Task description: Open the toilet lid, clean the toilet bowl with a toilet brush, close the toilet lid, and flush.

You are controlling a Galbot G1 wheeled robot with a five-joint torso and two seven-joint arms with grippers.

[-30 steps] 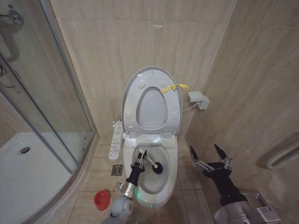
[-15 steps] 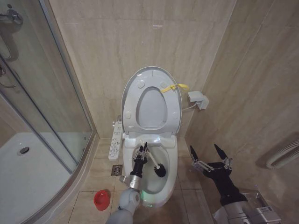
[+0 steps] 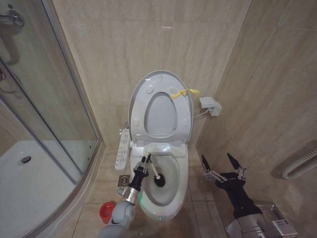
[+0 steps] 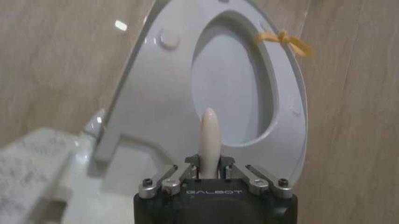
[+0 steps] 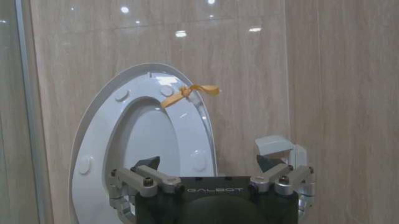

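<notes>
1. Shifted leftward since half a second ago, the toilet brush [image 3: 155,176] has its black head low inside the toilet bowl [image 3: 181,174].
2. Left gripper [image 3: 144,162] pinches its white handle.
3. Toilet lid [image 3: 139,101] stands raised.
4. Right gripper [image 3: 221,163] waits beside the bowl, fingers spread.

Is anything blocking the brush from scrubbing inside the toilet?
No. The toilet lid is up, the left gripper holds the toilet brush, and its black head is already inside the toilet bowl.

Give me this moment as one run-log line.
lid: toilet lid raised, with seat | left gripper: shut on toilet brush, head in toilet bowl | right gripper: open, idle right of bowl
</notes>
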